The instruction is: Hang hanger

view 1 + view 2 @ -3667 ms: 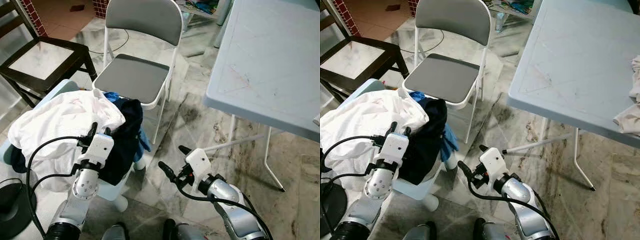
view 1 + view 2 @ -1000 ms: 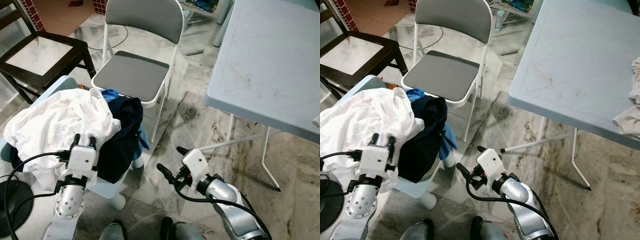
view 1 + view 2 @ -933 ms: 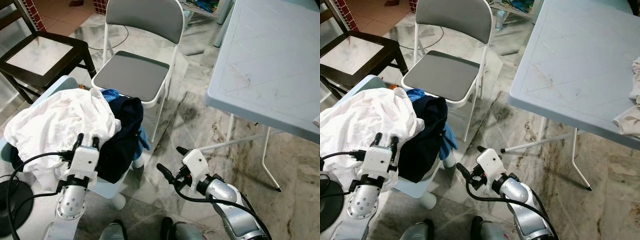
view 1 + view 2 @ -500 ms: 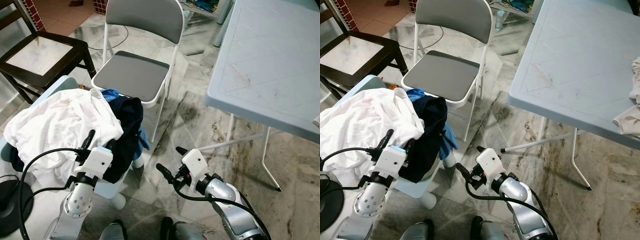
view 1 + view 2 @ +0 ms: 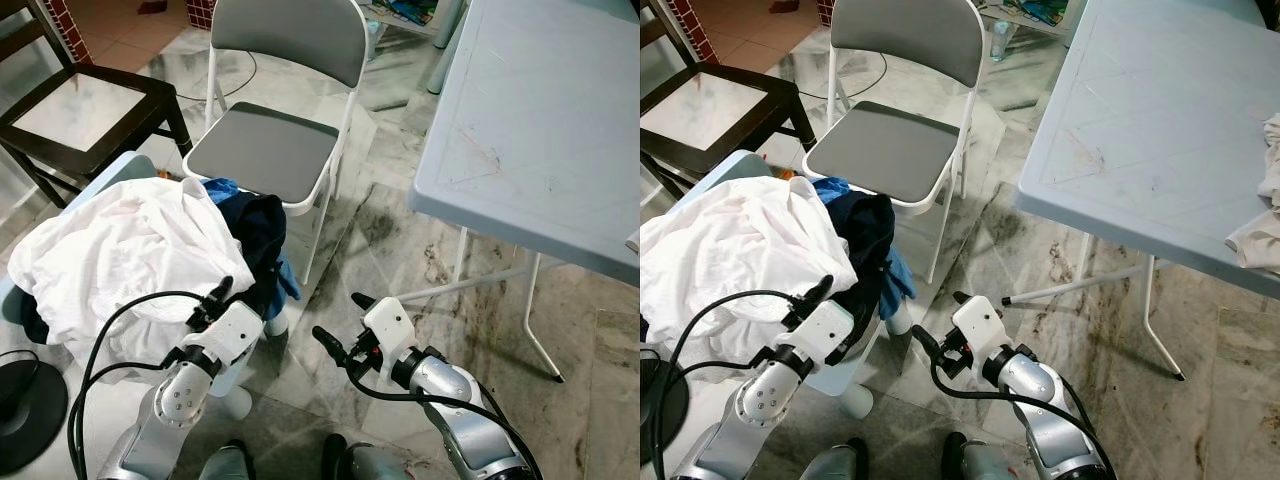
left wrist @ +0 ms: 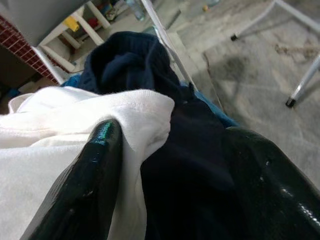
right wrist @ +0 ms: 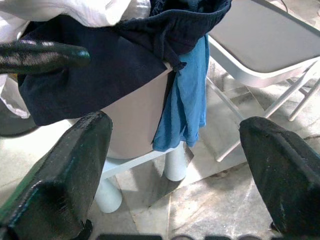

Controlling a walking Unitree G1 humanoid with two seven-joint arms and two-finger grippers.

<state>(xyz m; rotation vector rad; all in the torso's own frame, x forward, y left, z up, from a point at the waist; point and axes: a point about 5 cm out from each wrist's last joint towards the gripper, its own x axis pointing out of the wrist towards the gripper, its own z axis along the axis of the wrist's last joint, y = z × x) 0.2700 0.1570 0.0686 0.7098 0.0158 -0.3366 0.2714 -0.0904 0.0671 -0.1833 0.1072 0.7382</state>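
A heap of clothes lies in a greyish-white tub on a pale blue plastic chair at my lower left. It holds a white garment, a navy garment and a blue cloth hanging down the side. My left gripper is open at the heap's near edge. In the left wrist view its fingers straddle the seam where the white garment meets the navy one. My right gripper is open and holds nothing, low over the floor to the right of the tub.
A grey folding chair stands just behind the tub. A light blue folding table with thin white legs is on the right, with a crumpled cloth on it. A dark wooden chair is at far left and a black round base at lower left.
My left gripper has swung right, from over the white garment to the edge where it meets the navy one. The right gripper has barely moved.
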